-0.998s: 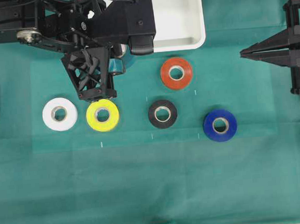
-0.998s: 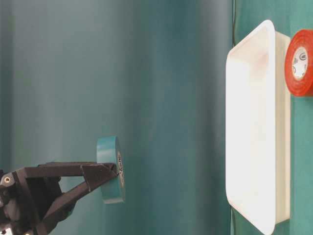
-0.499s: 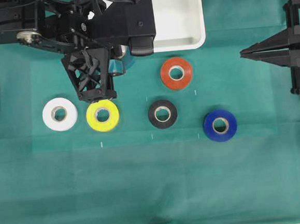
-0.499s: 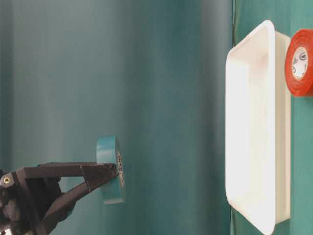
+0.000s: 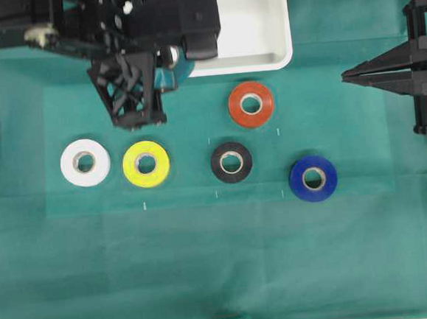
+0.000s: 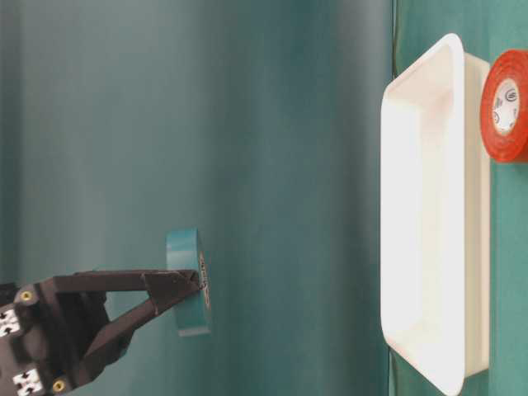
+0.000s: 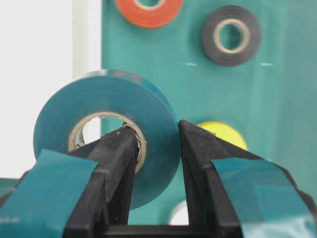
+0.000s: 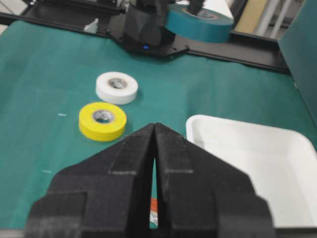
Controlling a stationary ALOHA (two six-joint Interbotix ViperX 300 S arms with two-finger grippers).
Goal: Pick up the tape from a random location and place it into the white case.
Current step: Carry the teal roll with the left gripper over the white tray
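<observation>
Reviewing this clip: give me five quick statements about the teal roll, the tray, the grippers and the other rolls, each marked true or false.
1. The left gripper holds the teal tape with one finger through its core. True.
2. The teal tape already lies inside the white case. False: it hangs in the air in the gripper, and the case looks bare wherever it shows.
3. The right gripper has its jaws together and holds nothing. True.
4. The black roll sits stacked on the orange roll. False: both lie flat on the cloth, apart from each other.
5. The white roll lies beside the yellow roll on the cloth. True.
</observation>
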